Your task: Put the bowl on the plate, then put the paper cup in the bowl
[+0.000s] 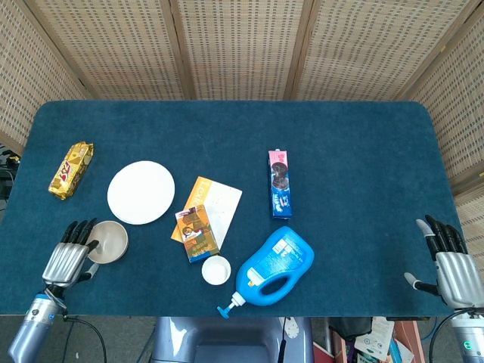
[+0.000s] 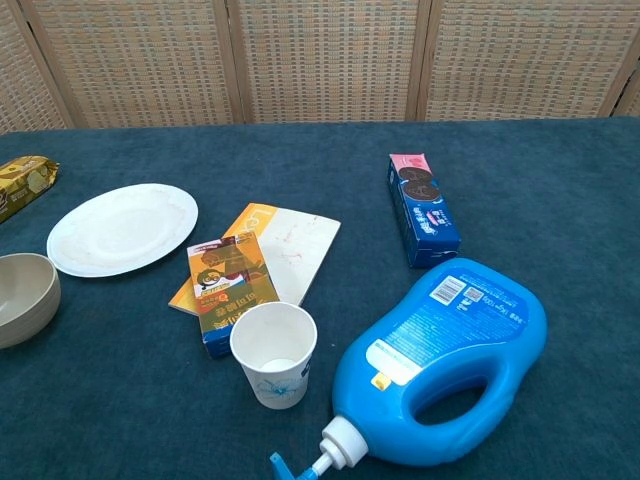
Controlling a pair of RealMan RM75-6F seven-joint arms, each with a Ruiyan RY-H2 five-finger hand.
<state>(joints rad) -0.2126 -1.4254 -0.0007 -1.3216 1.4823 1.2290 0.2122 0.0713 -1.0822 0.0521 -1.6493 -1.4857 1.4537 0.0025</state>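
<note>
A beige bowl [image 1: 110, 241] [image 2: 24, 298] sits near the table's front left, just below the white plate [image 1: 141, 192] [image 2: 122, 227]. My left hand [image 1: 69, 261] hovers open at the bowl's left side, fingers extended over its rim; whether they touch it I cannot tell. The white paper cup [image 1: 216, 270] [image 2: 273, 353] stands upright near the front edge, between a small snack box and the blue bottle. My right hand [image 1: 451, 265] is open at the table's front right corner, far from everything. Neither hand shows in the chest view.
A blue detergent bottle [image 1: 273, 268] [image 2: 445, 360] lies on its side right of the cup. A small snack box [image 1: 197, 233] rests on an orange-and-white booklet [image 1: 208, 209]. A blue cookie box [image 1: 279, 182] lies mid-table and a gold snack pack [image 1: 71, 169] at the far left.
</note>
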